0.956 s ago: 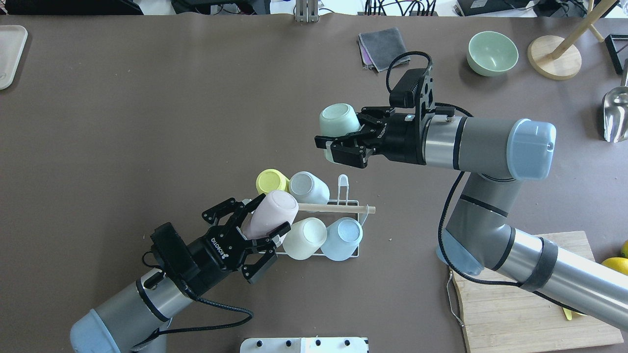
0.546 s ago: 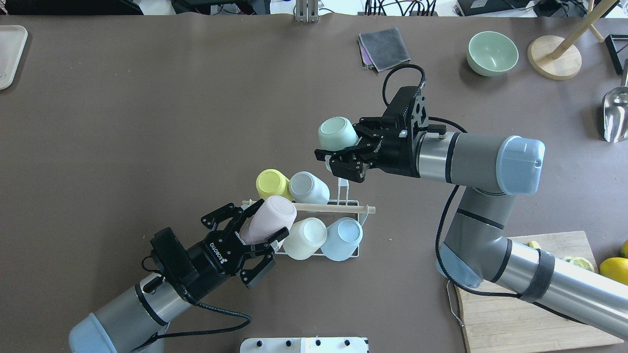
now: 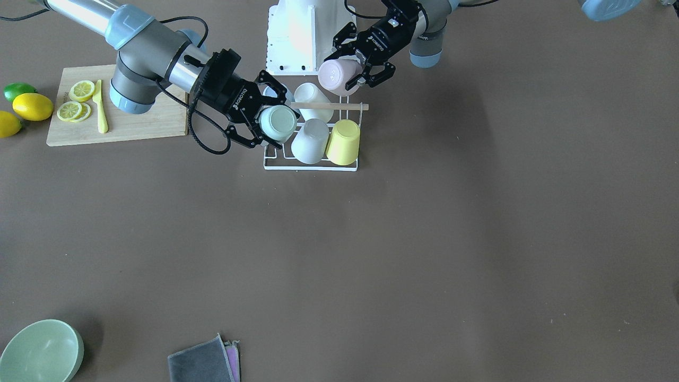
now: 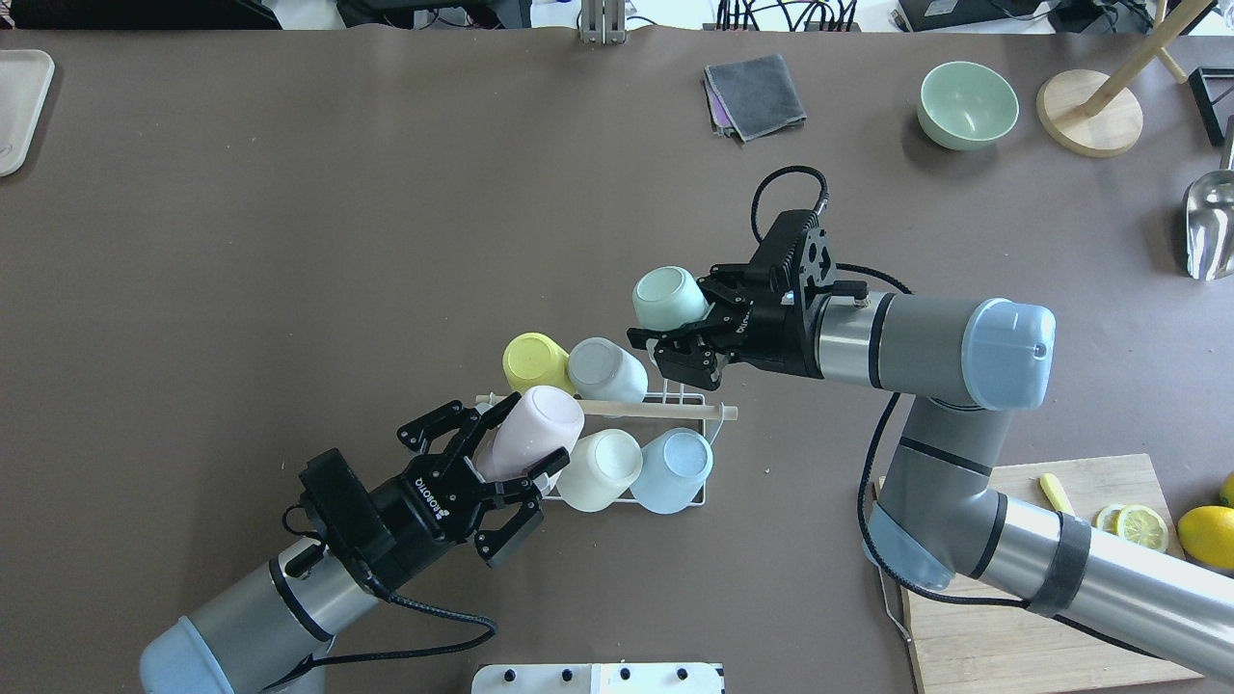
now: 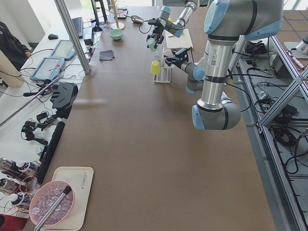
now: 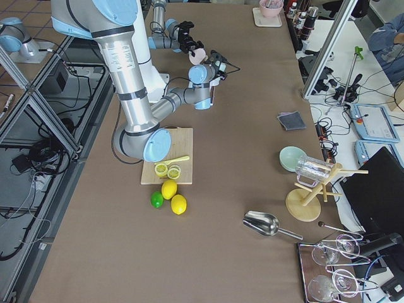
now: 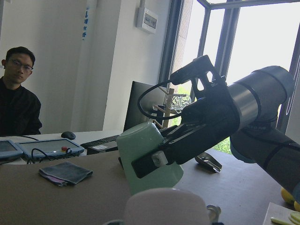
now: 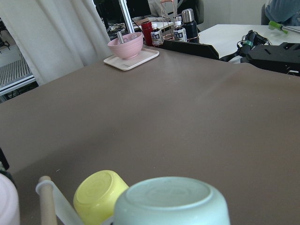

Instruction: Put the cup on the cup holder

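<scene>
The white wire cup holder (image 4: pixel 686 397) with a wooden rod (image 4: pixel 656 410) stands at the table's middle. It carries a yellow cup (image 4: pixel 533 359), a grey cup (image 4: pixel 603 368), a cream cup (image 4: pixel 598 467) and a blue cup (image 4: pixel 675 469), all upside down. My right gripper (image 4: pixel 680 320) is shut on a pale green cup (image 4: pixel 668 297), bottom up, just above the holder's far right corner (image 3: pixel 273 155). My left gripper (image 4: pixel 506 439) is shut on a pink cup (image 4: pixel 535 429), tilted over the holder's near left corner. The green cup also shows in the left wrist view (image 7: pixel 145 159).
A green bowl (image 4: pixel 967 104), a grey cloth (image 4: pixel 755 94) and a wooden stand (image 4: pixel 1089 111) lie at the far right. A cutting board (image 4: pixel 1022 617) with lemon slices is near right, with a metal scoop (image 4: pixel 1210 226) at the right edge. A white tray (image 4: pixel 19 106) is far left.
My right gripper has carried the green cup nearer to me and down toward the holder. My left gripper has drawn back slightly with the pink cup.
</scene>
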Controlling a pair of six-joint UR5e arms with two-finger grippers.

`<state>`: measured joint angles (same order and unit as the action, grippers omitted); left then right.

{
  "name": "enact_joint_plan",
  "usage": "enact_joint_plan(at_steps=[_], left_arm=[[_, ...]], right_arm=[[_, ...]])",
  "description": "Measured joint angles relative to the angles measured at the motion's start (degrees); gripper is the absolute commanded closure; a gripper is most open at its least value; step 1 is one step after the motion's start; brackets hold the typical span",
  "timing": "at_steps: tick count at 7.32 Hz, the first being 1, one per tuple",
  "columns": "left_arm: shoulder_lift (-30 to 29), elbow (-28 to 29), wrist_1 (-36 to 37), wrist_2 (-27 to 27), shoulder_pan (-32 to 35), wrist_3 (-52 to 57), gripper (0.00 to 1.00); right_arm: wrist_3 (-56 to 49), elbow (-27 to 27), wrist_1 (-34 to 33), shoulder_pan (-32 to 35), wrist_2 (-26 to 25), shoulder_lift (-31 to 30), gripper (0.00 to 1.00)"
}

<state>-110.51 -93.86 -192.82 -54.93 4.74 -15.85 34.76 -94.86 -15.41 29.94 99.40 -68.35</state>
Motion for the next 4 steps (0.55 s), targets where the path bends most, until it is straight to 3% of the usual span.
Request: enact_joint_plan(at_steps=[4], left_arm=[[-0.1,-0.1,0.0,0.0,0.2,0.1,1.00]], right_arm=[[-0.1,0.2,0.0,-0.5,-0.3,0.0,1.00]])
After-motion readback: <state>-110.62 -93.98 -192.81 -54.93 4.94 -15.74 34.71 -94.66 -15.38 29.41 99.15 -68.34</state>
